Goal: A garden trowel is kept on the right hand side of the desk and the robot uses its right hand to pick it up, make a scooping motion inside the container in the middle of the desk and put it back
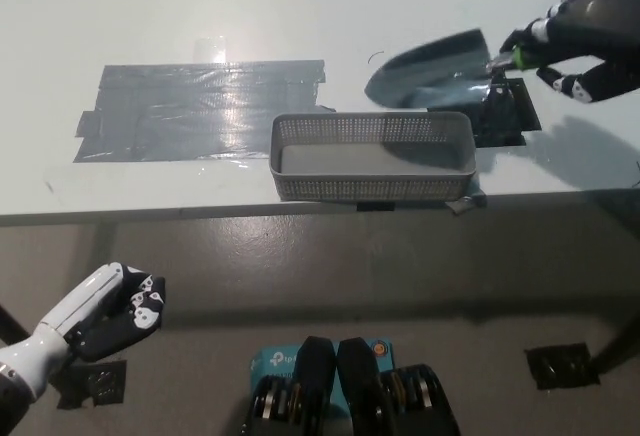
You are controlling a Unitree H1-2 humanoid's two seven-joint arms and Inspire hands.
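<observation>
Two robot hands: the black right robot hand [588,18] was raised over the far right of the white counter [200,6]; the white left robot hand [105,311] rested at the lower left, below the counter's front edge and well apart from the work.
Right robot hand state: clamped round the green-and-black handle [512,54] of the silver metal garden trowel.
Left robot hand state: it held nothing; it was closed.
Trowel: its blade [430,71] pointed toward picture left and appeared lifted off the counter, beyond the far rim of the basket near its right end, outside it.
Basket: the grey perforated rectangular basket [372,188] stood mid-counter near the front edge, with nothing seen inside.
Nearby: a grey tape patch [200,106] lay left of the basket, and a black mat [512,114] sat just behind its right corner, below the trowel.
Done: the pick-up was plainly complete.
Unsettled: with the blade outside the basket, the view did not settle whether the scoop was over or yet to come.
Left: at least the setting-down on the right side and the release.
</observation>
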